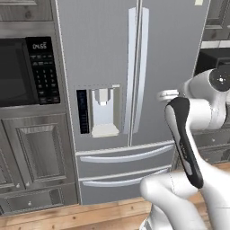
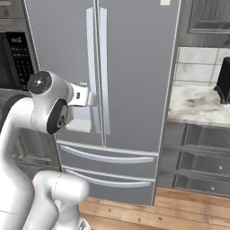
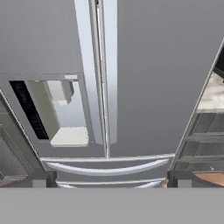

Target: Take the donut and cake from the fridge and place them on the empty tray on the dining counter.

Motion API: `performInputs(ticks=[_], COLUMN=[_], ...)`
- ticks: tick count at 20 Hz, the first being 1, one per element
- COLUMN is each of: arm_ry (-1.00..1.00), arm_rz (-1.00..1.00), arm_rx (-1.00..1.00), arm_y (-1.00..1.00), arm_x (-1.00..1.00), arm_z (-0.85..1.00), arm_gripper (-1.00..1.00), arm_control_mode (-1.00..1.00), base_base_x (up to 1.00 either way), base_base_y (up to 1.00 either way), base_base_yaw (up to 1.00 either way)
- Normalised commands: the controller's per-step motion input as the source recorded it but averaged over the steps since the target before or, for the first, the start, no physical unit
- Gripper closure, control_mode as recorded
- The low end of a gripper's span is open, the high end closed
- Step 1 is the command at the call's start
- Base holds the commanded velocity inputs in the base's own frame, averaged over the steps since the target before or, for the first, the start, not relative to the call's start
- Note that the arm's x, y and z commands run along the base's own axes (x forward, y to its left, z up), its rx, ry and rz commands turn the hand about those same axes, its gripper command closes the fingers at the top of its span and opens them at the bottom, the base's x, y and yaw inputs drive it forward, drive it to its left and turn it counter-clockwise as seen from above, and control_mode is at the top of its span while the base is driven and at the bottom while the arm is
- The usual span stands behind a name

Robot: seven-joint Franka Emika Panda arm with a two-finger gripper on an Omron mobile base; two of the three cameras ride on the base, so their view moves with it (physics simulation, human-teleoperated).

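We faced the fridge (image 1: 134,90), both doors closed, the microwave (image 1: 27,72) to its left. Our fingers (image 3: 46,179) stood wide apart before its handles (image 3: 98,74), touching nothing.

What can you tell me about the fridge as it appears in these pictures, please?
The fridge is a tall grey French-door unit with a brushed-steel look. Both upper doors are shut, meeting at two long pale vertical handles. The left door holds a recessed water dispenser with a dark control strip beside it. Two drawers with curved handles sit below, also shut. It stands on a wood floor between dark cabinets. The gripper, open, faces it without touching.
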Motion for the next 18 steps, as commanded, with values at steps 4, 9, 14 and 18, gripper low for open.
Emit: performInputs(ticks=[4, 9, 14, 18], arm_ry=[0.0, -0.04, -0.03, 0.0], arm_rz=[-0.16, -0.01, 0.11, 0.09], arm_rx=[0.01, 0.0, 0.04, 0.03], arm_y=[-0.18, 0.0, 0.0, 0.0], arm_x=[0.39, 0.22, 0.2, 0.35], arm_z=[0.48, 0.1, 0.0, 0.0], arm_gripper=[-1.0, -1.0, -1.0, -1.0], arm_control_mode=[-1.0, -1.0, -1.0, -1.0], base_base_x=[0.0, 0.0, 0.0, 0.0], base_base_y=[0.0, 0.0, 0.0, 0.0], base_base_yaw=[0.0, 0.0, 0.0, 0.0])
